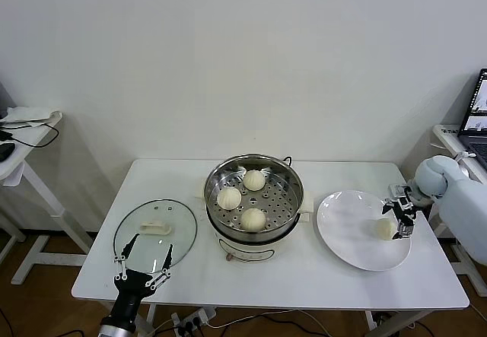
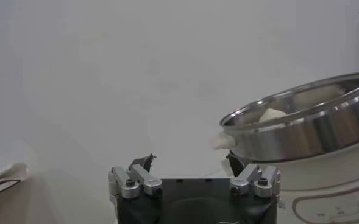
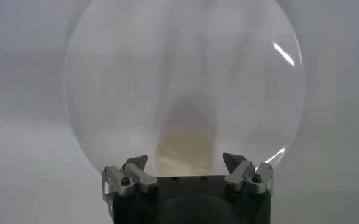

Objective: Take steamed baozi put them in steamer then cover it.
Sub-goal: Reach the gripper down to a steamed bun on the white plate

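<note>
step in hand: three steamed baozi [image 1: 253, 218] sit on the perforated tray of the steamer [image 1: 253, 171]; the last baozi [image 1: 384, 229] lies on the white plate [image 1: 350, 238] at your right, so you are picking it up.
right gripper [image 1: 401, 217]: its fingers are spread, just at the bun's outer side; the bun sits between them in the wrist view, not yet pinched.
how to do it well: centre the bun between the fingers, close gently, lift straight up before you cross to the pot.
left gripper [image 1: 143, 255]: released, hovering over the near edge of the cover [image 1: 155, 233] on the table [image 1: 319, 280].
materials: soft pleated dough, easily dented; glossy smooth plate; shiny steel pot; clear glass lid, metal rim, white handle.
</note>
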